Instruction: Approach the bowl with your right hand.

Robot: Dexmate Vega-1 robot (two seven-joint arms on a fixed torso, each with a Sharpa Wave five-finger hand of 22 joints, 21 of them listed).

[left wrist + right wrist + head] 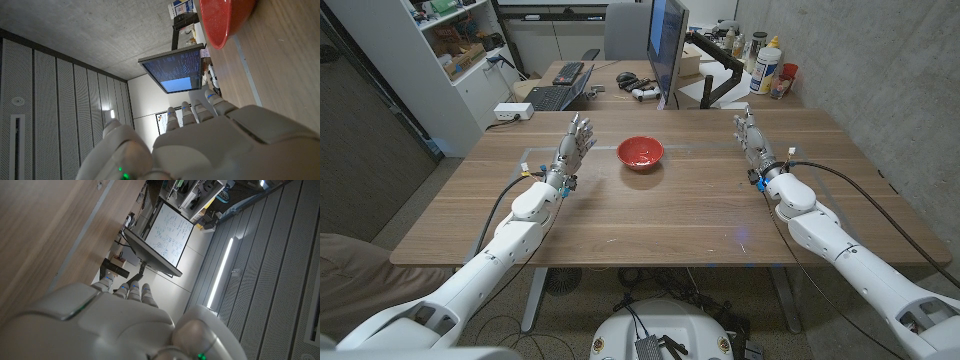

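A long wooden surface point(670, 215) stands on a grey floor point(415, 190). Behind it a second desk point(610, 85) carries a monitor point(667, 40), a laptop point(558, 92) and a keyboard point(567, 72); bottles point(768, 68) stand at its right end. A bare concrete wall point(880, 70) runs along the right. White shelves point(450, 50) holding boxes stand at the left. A ceiling light strip point(222, 272) glows beside ribbed panels.
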